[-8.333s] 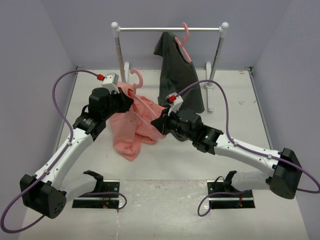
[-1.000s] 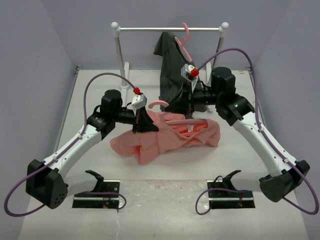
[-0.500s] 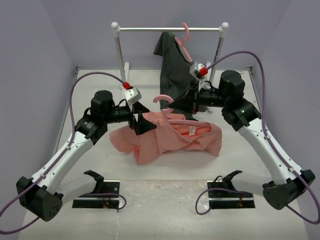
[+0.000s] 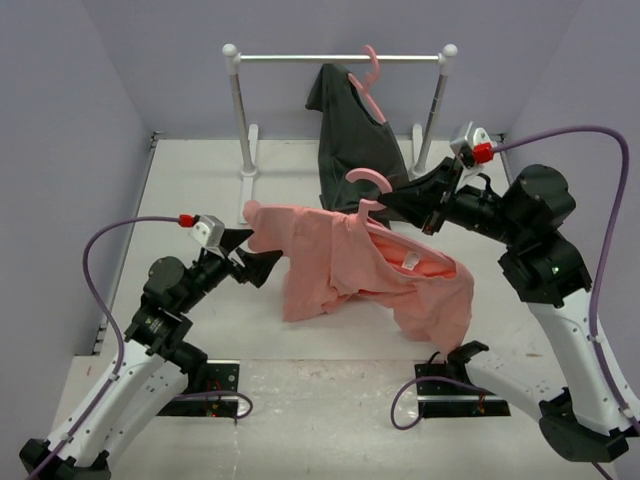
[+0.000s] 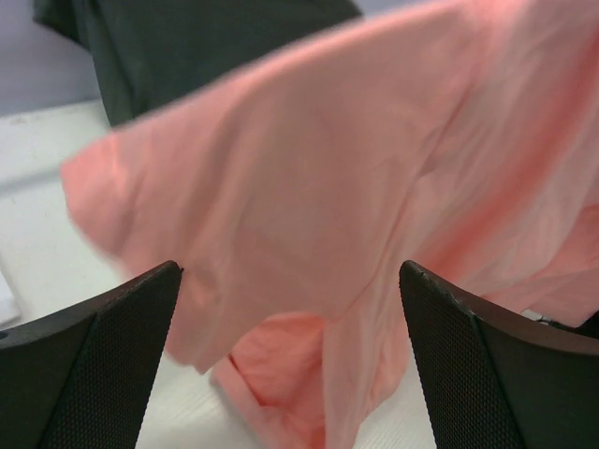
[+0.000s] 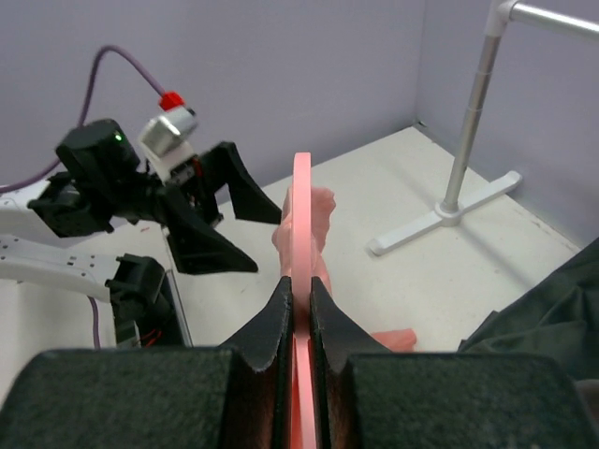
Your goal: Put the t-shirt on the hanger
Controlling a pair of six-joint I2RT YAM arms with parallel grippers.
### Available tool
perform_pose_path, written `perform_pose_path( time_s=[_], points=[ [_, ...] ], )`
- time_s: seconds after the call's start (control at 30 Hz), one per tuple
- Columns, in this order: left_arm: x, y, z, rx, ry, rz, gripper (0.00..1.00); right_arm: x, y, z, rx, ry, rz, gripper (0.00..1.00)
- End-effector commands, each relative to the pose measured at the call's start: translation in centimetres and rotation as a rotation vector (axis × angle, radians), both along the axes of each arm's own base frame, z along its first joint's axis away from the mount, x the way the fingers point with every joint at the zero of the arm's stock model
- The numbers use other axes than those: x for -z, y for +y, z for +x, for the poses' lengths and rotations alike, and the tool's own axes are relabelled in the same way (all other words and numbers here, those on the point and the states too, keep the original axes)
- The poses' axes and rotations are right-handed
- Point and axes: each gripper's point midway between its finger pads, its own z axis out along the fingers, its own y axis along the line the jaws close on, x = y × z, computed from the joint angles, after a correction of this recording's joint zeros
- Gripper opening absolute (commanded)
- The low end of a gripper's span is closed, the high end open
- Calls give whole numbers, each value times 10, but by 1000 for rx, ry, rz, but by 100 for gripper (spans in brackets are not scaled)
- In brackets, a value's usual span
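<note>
I'm clamping the right gripper [image 4: 392, 207] tight on the hanger [image 4: 366, 188], just under its hook, so the t-shirt [image 4: 335, 262] is hanging draped over it below my fingers. The left gripper [image 4: 254, 253] is standing wide open, holding nothing, with the sleeve just ahead of it. The hook is curling upward, and the hanger's long axis is running straight ahead of the right fingers, toward the left gripper.

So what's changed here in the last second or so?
The left gripper let go of the t-shirt, opened and drew back toward its base. The right gripper, shut on the hanger, lifted it with the shirt draped over it. The dark grey shirt on the rail stayed put.
</note>
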Motion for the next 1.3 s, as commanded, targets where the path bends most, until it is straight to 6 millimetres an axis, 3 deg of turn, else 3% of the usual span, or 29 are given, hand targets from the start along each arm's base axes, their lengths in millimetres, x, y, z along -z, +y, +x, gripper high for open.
perform_pose_path(
  time_s=[0.0,0.1,0.17,0.23,0.33,0.4,0.43,0.53,0.6,0.67,0.77,0.93,1.07,1.27],
  points=[
    [-9,-6,8,5,-59,-54,100,-31,-14,-14,44,-71,22,0],
    [-14,-8,8,20,-90,-55,97,-34,-16,-19,37,-77,18,0],
    [-20,-10,8,32,-118,-54,85,-35,-17,-22,33,-79,18,0],
    [-27,-14,7,56,-148,-52,60,-36,-15,-29,2,-82,19,0],
    [-37,-17,7,74,-184,-62,34,-34,-15,-29,-1,-78,16,0],
    [-42,-17,11,62,-194,-64,10,-31,-16,-24,23,-75,9,0],
    [-38,-12,18,19,-163,-66,5,-30,-18,-22,43,-76,7,0],
    [-27,10,42,-163,-72,-72,0,-28,-24,-16,95,-78,6,0],
    [-11,47,64,-421,49,-106,0,-31,-32,-10,164,-85,16,0],
    [-1,77,72,-608,112,-142,0,-35,-42,-5,230,-93,28,0],
    [6,99,74,-740,143,-206,0,-38,-54,-3,302,-129,39,0],
    [20,114,84,-860,229,-229,0,-37,-67,-11,352,-164,46,0],
    [30,108,97,-850,277,-251,0,-17,-68,-17,338,-142,34,0],
    [48,119,102,-901,333,-309,0,23,-76,-15,385,-108,-4,0]
  ],
)
